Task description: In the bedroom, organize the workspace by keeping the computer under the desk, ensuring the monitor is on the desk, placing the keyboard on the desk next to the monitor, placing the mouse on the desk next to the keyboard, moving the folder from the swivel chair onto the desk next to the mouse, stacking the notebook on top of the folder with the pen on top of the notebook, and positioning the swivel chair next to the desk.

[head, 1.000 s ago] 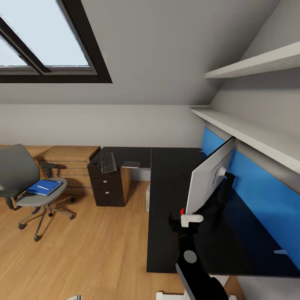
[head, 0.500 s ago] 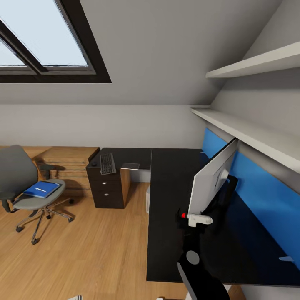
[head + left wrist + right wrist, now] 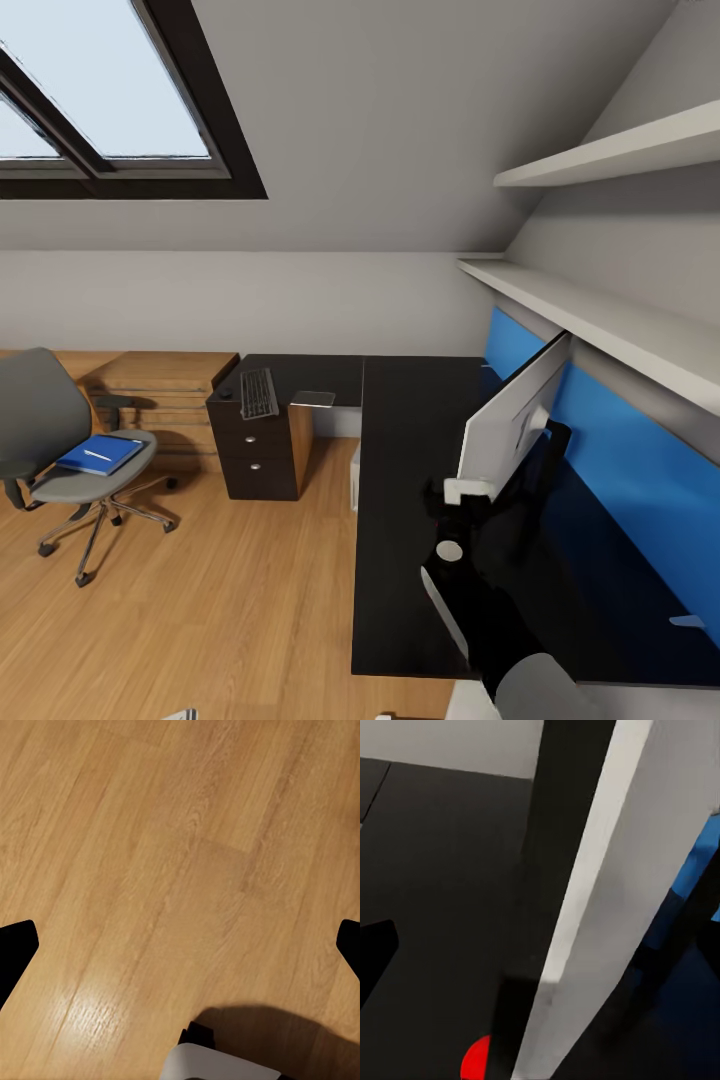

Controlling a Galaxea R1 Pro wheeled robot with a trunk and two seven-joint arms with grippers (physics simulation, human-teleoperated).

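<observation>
The monitor (image 3: 512,418) stands on the black desk (image 3: 405,560) at the right, its silver-white back turned to the wall. My right gripper (image 3: 466,492) is at the monitor's near lower corner, open, with the screen's edge (image 3: 585,907) between its fingers. The keyboard (image 3: 258,392) and the grey notebook (image 3: 313,398) lie on the desk's far left wing. A small dark lump (image 3: 226,392) beside the keyboard looks like the mouse. The blue folder (image 3: 100,454) with the white pen (image 3: 97,455) lies on the swivel chair (image 3: 45,420). The computer (image 3: 354,478) shows white under the desk. My left gripper (image 3: 180,952) hangs open over the floor.
A dark drawer unit (image 3: 258,455) holds up the desk's left wing, with a light wood chest (image 3: 165,385) beside it. White shelves (image 3: 600,310) and a blue wall panel (image 3: 640,470) run above the desk's right side. Wood floor (image 3: 200,600) lies between chair and desk.
My right gripper has moved up and forward to the monitor's lower corner. The monitor shifted slightly away a second ago and now stands still. The view has shifted a little.
</observation>
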